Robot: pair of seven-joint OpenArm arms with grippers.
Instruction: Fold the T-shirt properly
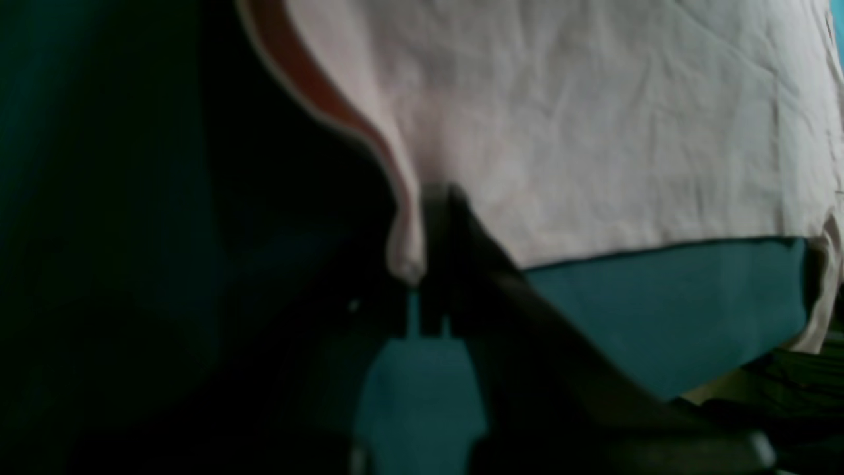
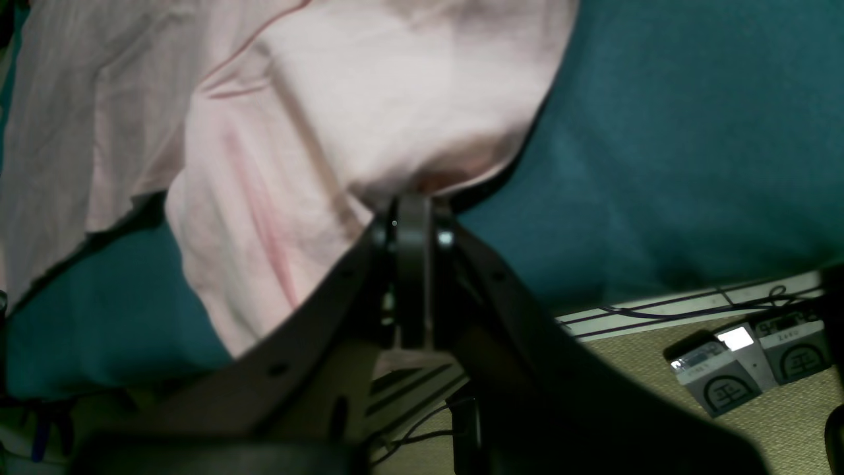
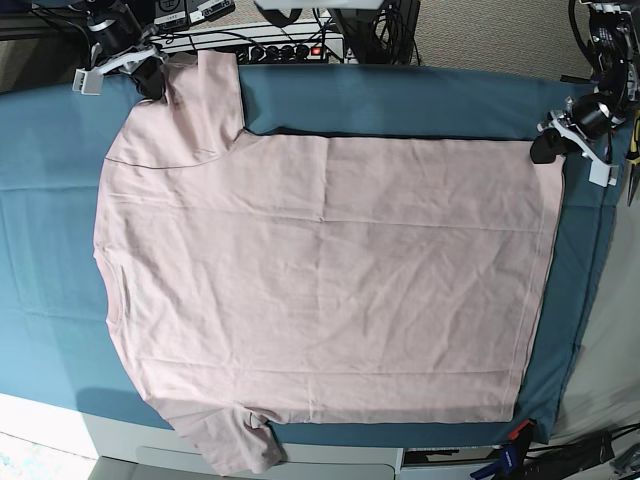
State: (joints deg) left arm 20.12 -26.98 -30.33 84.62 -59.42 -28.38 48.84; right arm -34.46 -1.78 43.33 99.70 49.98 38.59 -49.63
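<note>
Two grippers pinch one pale pink T-shirt (image 3: 320, 290) along the far edge of the table. The left gripper (image 3: 548, 146), at the far right of the base view, is clenched on the shirt's hem corner; its wrist view shows the dark jaws (image 1: 435, 218) pressed together on a lifted fold of fabric. The right gripper (image 3: 152, 80), at the far left, is clamped on the shirt's far shoulder, and its wrist view shows the jaws (image 2: 414, 204) closed on bunched pink cloth. Each arm reaches in from beyond the far edge, wrist low over the table.

The shirt lies flat and spread on the teal cloth (image 3: 400, 100), plain side up, its long axis running left to right: the neck and shoulders point left, the hem points right. One sleeve stretches toward the far left corner; the other hangs over the near edge at lower left. The body covers most of the table's middle. Two small grey boxes (image 2: 752, 363) sit on the floor in the right wrist view.
</note>
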